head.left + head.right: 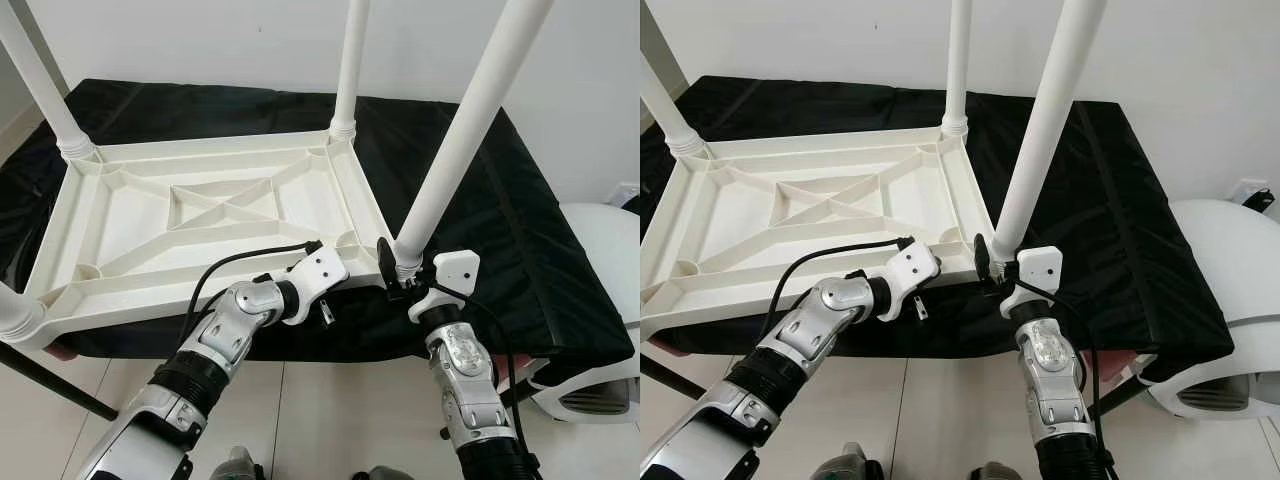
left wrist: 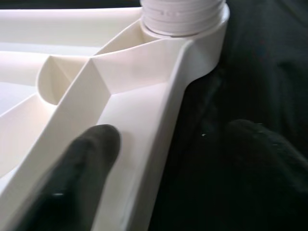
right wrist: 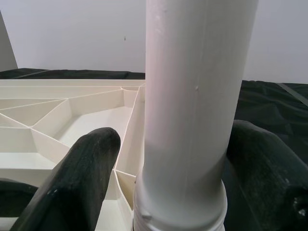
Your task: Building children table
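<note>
Now right tool (image 1: 398,272) grips table leg (image 1: 470,125).

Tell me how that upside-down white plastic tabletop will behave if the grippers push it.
The tabletop probably stays stiff: ribs cross its underside. It looks light, thin-walled plastic, so it may slide on the black cover. With the leg upright between the right gripper fingers, a high push might tip it.

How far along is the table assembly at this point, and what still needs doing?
Looks done: the upturned white plastic ribbed tabletop lies on the black cloth with white tube legs standing at all four corners. In hand: the right gripper straddles the near-right white leg at its threaded base, while the left gripper straddles the tabletop's rim beside it. Left: seating that leg, then turning the table upright.
</note>
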Robot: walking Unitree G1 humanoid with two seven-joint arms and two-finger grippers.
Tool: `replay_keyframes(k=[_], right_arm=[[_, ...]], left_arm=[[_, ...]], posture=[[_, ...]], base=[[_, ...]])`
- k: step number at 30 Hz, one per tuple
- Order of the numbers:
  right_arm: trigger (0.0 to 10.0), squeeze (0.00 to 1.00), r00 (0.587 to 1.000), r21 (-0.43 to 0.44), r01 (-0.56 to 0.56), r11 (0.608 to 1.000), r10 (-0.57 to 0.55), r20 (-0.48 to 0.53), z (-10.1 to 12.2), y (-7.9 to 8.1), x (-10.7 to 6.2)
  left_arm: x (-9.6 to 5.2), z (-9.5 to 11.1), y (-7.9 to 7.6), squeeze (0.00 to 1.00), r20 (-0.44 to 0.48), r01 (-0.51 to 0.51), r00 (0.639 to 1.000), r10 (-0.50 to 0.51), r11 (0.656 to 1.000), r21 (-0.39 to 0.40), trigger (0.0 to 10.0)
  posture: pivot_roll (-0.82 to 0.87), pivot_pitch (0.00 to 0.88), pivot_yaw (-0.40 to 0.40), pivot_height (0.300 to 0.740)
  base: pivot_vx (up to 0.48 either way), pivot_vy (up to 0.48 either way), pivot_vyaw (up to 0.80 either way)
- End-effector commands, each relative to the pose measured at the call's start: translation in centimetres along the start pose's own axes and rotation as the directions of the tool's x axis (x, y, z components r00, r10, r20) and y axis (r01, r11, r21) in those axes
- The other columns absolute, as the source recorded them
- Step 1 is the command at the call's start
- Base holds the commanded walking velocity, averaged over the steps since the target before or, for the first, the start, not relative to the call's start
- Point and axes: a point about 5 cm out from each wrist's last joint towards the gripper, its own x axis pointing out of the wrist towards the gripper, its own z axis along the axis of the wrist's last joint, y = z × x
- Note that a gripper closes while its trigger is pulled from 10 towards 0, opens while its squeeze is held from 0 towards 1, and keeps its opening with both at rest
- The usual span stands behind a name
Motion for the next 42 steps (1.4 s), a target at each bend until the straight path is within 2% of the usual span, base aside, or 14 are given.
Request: replay_keyframes(k=[1, 2, 22, 25, 27, 32, 36, 42], right_arm=[[10.0, 0.00, 1.000, 0.000, 0.002, 1.000, -0.002, -0.007, -0.3, 0.1, -0.1], [10.0, 0.00, 1.000, -0.001, 0.003, 1.000, -0.003, -0.005, -0.3, 0.1, -0.1], [10.0, 0.00, 1.000, -0.018, 0.010, 1.000, -0.010, 0.000, 0.0, -1.6, 0.7], [10.0, 0.00, 1.000, -0.007, -0.021, 1.000, 0.021, -0.008, 0.0, -1.9, 1.0], [10.0, 0.00, 0.992, 0.033, -0.124, 0.992, 0.125, -0.022, 0.0, -1.7, 1.1], [10.0, 0.00, 0.978, 0.037, -0.205, 0.978, 0.206, -0.040, -0.1, -2.2, 1.4], [10.0, 0.00, 0.974, 0.039, -0.219, 0.975, 0.221, -0.042, -0.1, -2.4, 1.5], [10.0, 0.00, 0.935, 0.055, -0.346, 0.937, 0.349, -0.066, 0.3, -3.8, 2.5]], left_arm=[[-0.1, -1.0, -0.8, 0.00, -0.046, 0.122, 0.991, -0.123, 0.992, -0.029, 2.0], [-0.2, -1.1, -0.9, 0.00, -0.051, 0.140, 0.989, -0.141, 0.990, -0.035, 0.0], [-1.1, -1.5, -0.9, 0.00, -0.067, 0.201, 0.977, -0.203, 0.979, -0.041, 0.0], [-1.1, -1.4, -0.8, 0.00, -0.067, 0.199, 0.977, -0.202, 0.979, -0.042, 0.0], [-1.1, -1.4, -0.7, 0.00, -0.067, 0.196, 0.978, -0.198, 0.980, -0.043, 0.0], [-1.1, -1.3, -0.7, 0.00, -0.067, 0.196, 0.978, -0.199, 0.980, -0.043, 0.0], [-1.1, -1.2, -0.7, 0.00, -0.068, 0.196, 0.978, -0.199, 0.980, -0.043, 0.0], [-1.0, -1.0, -0.8, 0.00, -0.062, 0.202, 0.977, -0.205, 0.978, -0.044, 0.0]], posture=[[0.02, 0.002, 0.016, 0.740], [0.02, 0.000, 0.016, 0.740], [0.02, 0.013, 0.015, 0.740], [0.02, 0.016, 0.014, 0.740], [0.02, 0.019, 0.013, 0.740], [0.02, 0.023, 0.011, 0.740], [0.02, 0.023, 0.011, 0.740], [0.01, 0.028, 0.012, 0.740]], base=[[0.000, 0.000, 0.00], [0.000, 0.000, 0.00], [0.000, 0.000, 0.00], [0.000, 0.000, 0.00], [0.000, 0.000, 0.00], [0.000, 0.000, 0.00], [0.000, 0.000, 0.00], [0.000, 0.000, 0.00]])
